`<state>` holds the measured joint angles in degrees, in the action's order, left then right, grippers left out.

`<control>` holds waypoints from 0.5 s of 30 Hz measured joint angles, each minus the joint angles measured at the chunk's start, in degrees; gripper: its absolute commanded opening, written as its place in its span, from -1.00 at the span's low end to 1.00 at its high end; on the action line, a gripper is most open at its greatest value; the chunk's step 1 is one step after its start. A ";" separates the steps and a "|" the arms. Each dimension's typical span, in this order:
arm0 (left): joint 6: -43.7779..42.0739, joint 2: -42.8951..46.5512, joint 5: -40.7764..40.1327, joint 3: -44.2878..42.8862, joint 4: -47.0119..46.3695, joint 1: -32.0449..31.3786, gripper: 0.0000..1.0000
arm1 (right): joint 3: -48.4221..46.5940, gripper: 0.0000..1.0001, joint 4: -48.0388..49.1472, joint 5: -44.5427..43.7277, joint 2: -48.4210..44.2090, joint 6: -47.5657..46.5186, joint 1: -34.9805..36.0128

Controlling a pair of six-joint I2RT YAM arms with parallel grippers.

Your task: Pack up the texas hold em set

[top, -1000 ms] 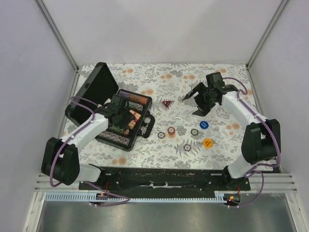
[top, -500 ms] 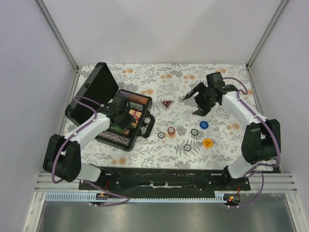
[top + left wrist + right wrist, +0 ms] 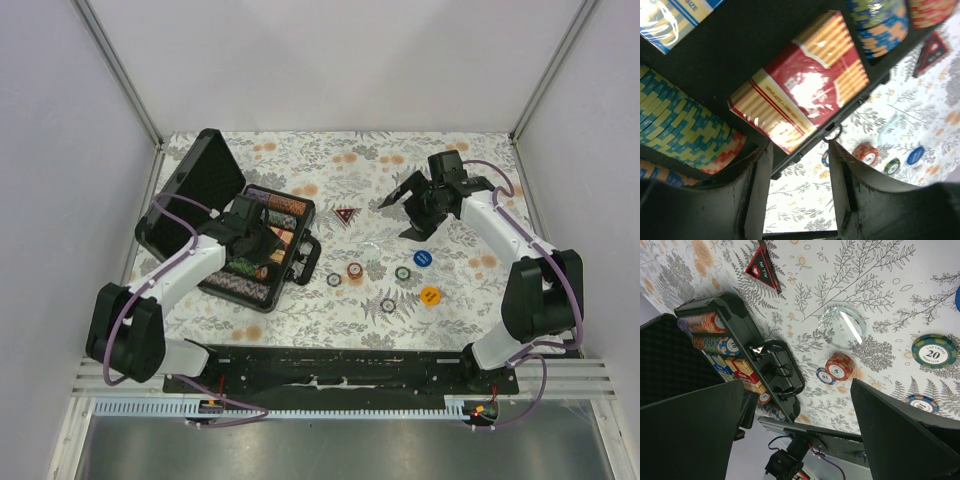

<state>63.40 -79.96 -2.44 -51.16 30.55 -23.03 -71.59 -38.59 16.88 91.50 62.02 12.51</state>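
Note:
The black briefcase lies open at the left, its lid propped up behind. Its tray holds rows of multicoloured chips and a reddish card deck. My left gripper hovers just over the tray, open and empty, with the deck beyond its fingertips. Several loose chips lie mid-table, among them a red stack, a blue one and an orange one. The red-marked triangle lies right of the case. My right gripper is open and empty, raised at the back right.
A blue card deck sits in the tray beside the red one. A clear round disc lies on the floral cloth near the chips. The case handle faces the chips. Grey walls enclose three sides.
My left gripper has shifted slightly over the case tray. The right arm has not moved.

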 measured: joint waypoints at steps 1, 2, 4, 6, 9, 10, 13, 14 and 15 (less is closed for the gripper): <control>-0.44 0.98 -0.04 -0.07 0.04 -0.02 0.12 | 0.00 0.90 0.04 -0.02 -0.22 -0.13 0.00; -0.81 1.90 -0.15 -0.20 0.04 -0.13 0.11 | 0.00 0.89 0.02 -0.07 -0.37 -0.22 0.00; -1.99 3.89 -0.74 -1.46 0.24 -0.35 0.04 | 0.00 0.88 0.02 -0.13 -0.61 -0.66 0.00; -2.97 5.44 -1.97 -2.84 0.15 -0.74 -0.06 | 0.00 0.86 0.02 -0.26 -0.72 -1.31 0.00; -5.42 6.97 -4.61 -4.57 -0.61 -1.75 -0.20 | 0.00 0.82 -0.02 -0.44 -0.72 -2.64 0.00; -6.34 6.95 -5.33 -4.96 -0.81 -2.05 -0.22 | 0.00 0.78 -0.02 -0.46 -0.72 -3.19 -0.02; -10.10 5.92 -8.07 -6.08 -1.27 -3.39 -0.30 | 0.00 0.68 -0.07 -0.55 -0.70 -5.18 -0.02; -11.56 5.22 -8.83 -6.38 -1.51 -3.85 -0.33 | -0.02 0.61 -0.09 -0.66 -0.70 -5.92 -0.02; -12.66 4.52 -9.53 -6.58 -1.75 -4.15 -0.36 | -0.07 0.48 -0.20 -0.68 -0.68 -6.71 -0.02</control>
<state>50.74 -75.44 -11.97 -57.74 28.80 -27.18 -71.66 -38.79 16.21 90.83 55.31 12.49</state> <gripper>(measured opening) 0.365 0.853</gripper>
